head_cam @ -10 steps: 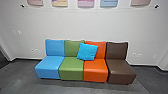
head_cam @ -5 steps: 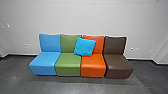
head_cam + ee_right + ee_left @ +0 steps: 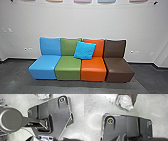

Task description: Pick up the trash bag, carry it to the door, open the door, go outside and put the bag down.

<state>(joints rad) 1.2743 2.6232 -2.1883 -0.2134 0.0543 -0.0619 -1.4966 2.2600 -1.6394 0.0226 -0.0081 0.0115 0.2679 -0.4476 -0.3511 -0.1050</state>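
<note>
Apparently the crumpled, whitish trash bag (image 3: pixel 124 101), just beyond the edge of the dark base plate (image 3: pixel 132 126), with a strip of pale floor (image 3: pixel 92 127) between in the left wrist view. Probably nearer to the left claw than to the right claw, judging by its fuller outline there. Hard to settle a long axis, or to say whether resting or hanging. Impossible to tell either claw's state: spread, pressed together or pinching the bag.
</note>
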